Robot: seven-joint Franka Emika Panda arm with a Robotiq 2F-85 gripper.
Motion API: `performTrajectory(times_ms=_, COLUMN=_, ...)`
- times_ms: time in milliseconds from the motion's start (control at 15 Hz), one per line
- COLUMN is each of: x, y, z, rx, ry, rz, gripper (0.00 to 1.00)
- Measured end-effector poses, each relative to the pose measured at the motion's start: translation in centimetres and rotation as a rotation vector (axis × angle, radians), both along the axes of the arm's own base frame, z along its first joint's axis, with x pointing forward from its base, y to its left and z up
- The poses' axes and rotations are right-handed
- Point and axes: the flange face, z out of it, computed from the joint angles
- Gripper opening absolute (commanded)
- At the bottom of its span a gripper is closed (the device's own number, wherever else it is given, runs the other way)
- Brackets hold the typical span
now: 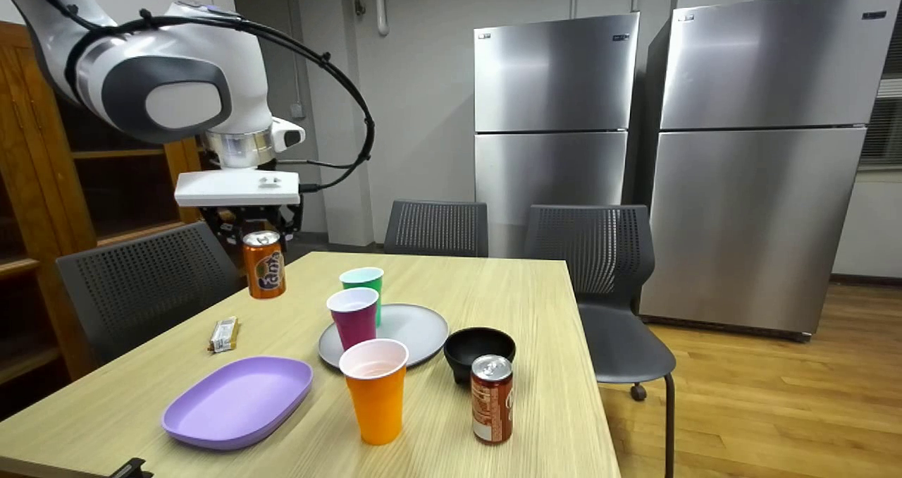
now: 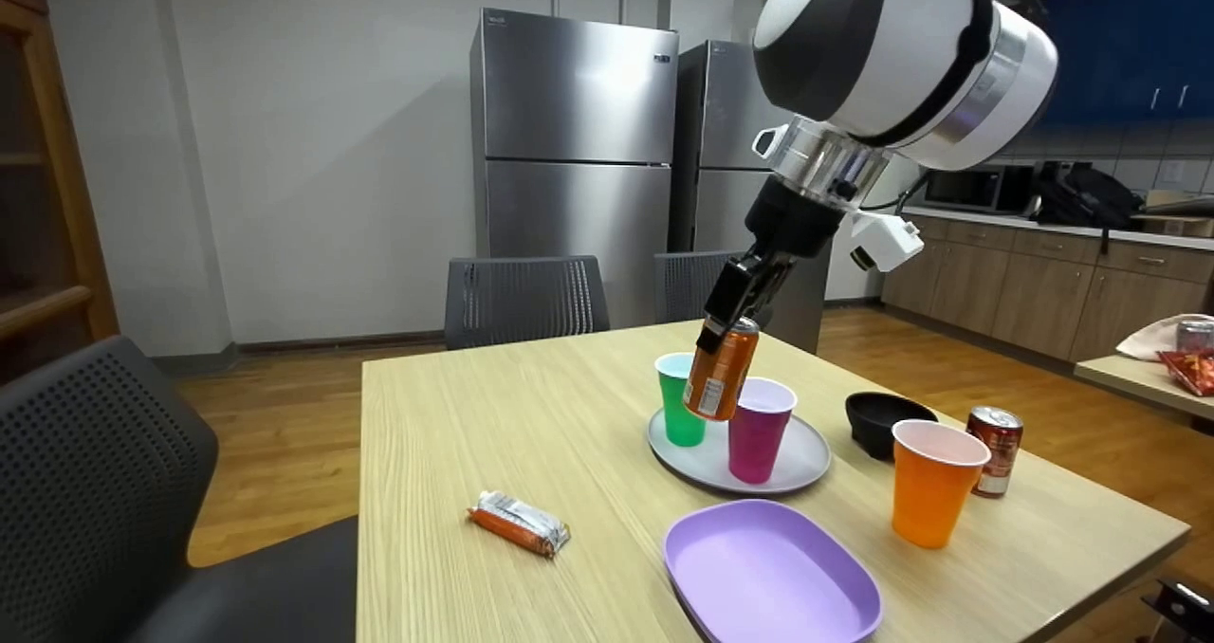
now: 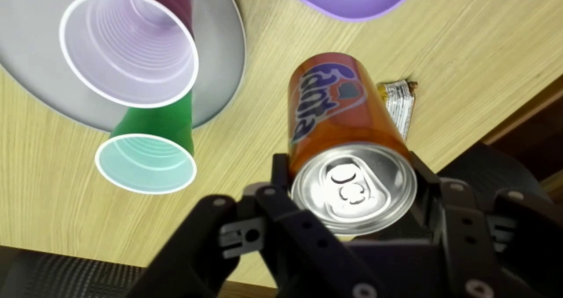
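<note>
My gripper (image 3: 352,171) is shut on an orange Fanta can (image 3: 341,100), with one finger on each side near its silver top. In both exterior views the can (image 1: 265,270) (image 2: 721,373) is held above the table, tilted in an exterior view. A grey plate (image 1: 425,326) bears a green cup (image 2: 683,406) and a magenta cup (image 2: 754,444); both cups also show beside the can in the wrist view. A purple tray (image 1: 239,400) (image 3: 356,1) lies on the table. A wrapped bar (image 2: 520,523) lies on the table and is partly hidden by the can in the wrist view (image 3: 399,104).
An orange cup (image 1: 380,407), a black bowl (image 1: 476,351) and a dark red can (image 1: 492,404) stand near one table edge. Dark chairs (image 1: 437,228) (image 2: 526,297) surround the table (image 2: 493,415). A wooden cabinet (image 1: 84,203) and two steel refrigerators (image 1: 553,76) stand behind.
</note>
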Motion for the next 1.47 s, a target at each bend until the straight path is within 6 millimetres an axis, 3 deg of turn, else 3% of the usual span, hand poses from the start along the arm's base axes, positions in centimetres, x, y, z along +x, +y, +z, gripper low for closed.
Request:
performTrajectory(times_ms=533, x=-2.3, y=0.1, z=-5.4, rx=-0.134, ry=0.09, rz=-0.007, gripper=0.38)
performTrajectory(times_ms=1467, x=-3.3, y=2.8, z=-6.2, rx=-0.154, ry=0.137, rz=-0.051, gripper=0.38)
